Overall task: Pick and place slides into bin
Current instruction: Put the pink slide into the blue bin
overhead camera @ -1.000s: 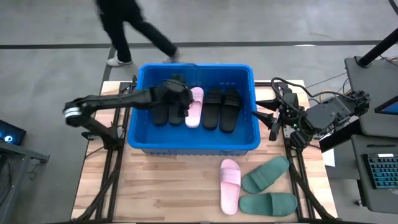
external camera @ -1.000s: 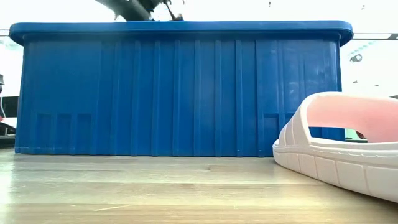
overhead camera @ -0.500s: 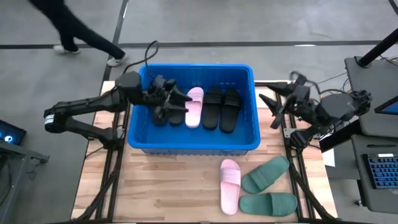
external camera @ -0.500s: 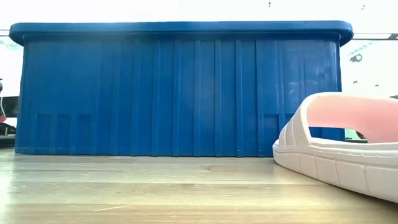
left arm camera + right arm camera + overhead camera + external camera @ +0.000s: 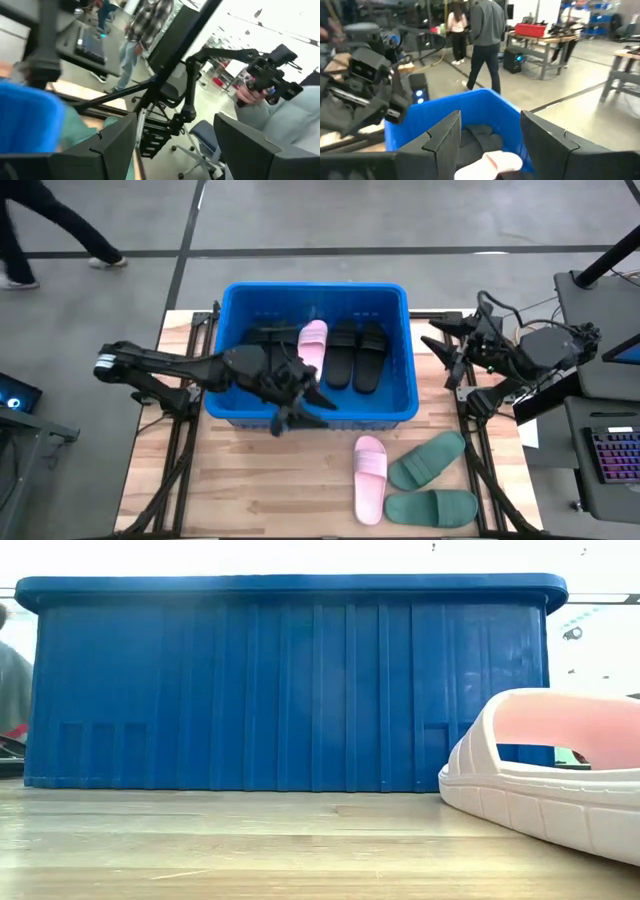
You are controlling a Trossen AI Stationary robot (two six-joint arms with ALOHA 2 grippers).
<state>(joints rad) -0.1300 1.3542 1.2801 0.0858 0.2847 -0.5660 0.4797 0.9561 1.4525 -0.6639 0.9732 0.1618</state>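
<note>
Reaching in from the left with left gripper (image 5: 300, 412) spread wide near centre; waiting at far right with right gripper (image 5: 443, 345) gaping.

Both arms are matte black, built of slim tubular links with chunky joint housings. The left arm (image 5: 160, 366) carries a pale silver ring at its joint farthest from the bright blue plastic bin (image 5: 310, 416). The right arm (image 5: 535, 352) trails looping black cables beside that bin. Each wrist view shows two broad, flat, dark angular fingers (image 5: 439, 139)
</note>
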